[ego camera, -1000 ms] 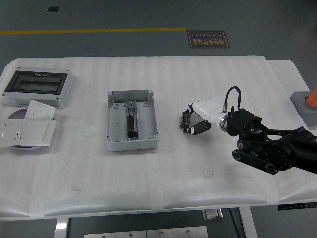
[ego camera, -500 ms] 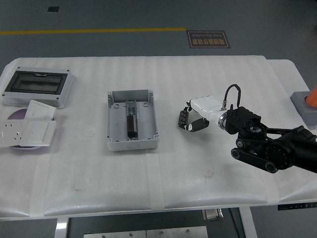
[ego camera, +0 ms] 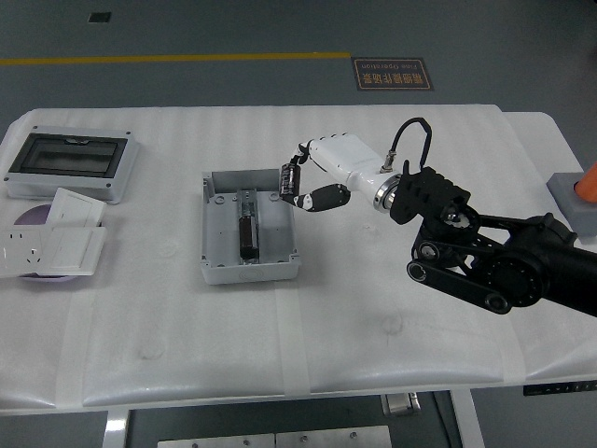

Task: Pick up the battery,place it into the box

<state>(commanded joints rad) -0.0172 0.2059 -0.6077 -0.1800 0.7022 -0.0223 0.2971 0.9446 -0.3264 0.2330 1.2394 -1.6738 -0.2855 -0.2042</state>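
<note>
Fingers of the right hand are pinching the dark battery, hovering just past the grey box's right wall and risking catching that rim or the part already seated leftward inside when releasing.
</note>
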